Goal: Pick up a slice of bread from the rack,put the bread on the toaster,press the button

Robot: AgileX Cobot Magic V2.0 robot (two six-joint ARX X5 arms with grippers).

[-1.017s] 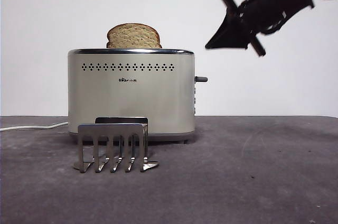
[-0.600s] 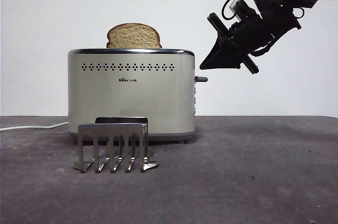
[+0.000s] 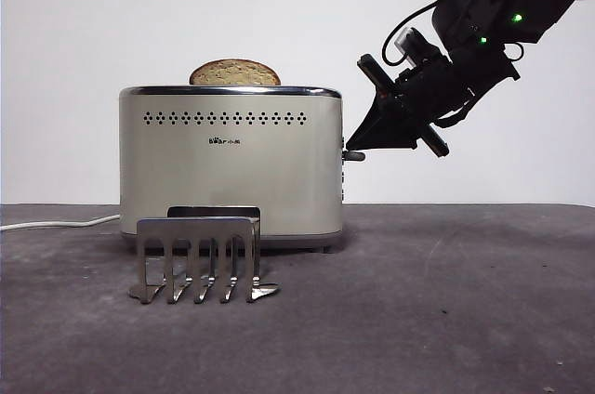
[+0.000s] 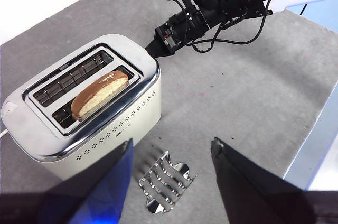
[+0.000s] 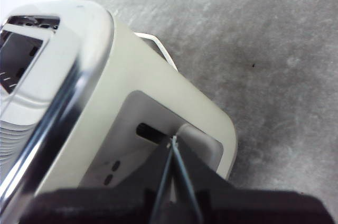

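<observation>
Rack: you had it standing empty on the table, just in front of the toaster; the pick-up step reads as done.

Toaster: you had the slice of bread sitting in a slot, only its domed crust showing above the chrome rim in the front view. Placement reads as done.

Button: you had the lever knob jutting from the toaster's narrow end, with the right tool touching it from above, jaws pressed together to a single point. Pressing appears under way; whether the lever had latched, you could not tell.

Left tool: you held it high above the table, jaws spread, nothing between them, waiting.

Views compared: your left wrist view alone showed both slots from above, the bread lying in the one nearer the rack. Your right wrist view alone showed the recessed lever channel and the closed tips at the knob. The front view alone showed how low the bread sat.
</observation>
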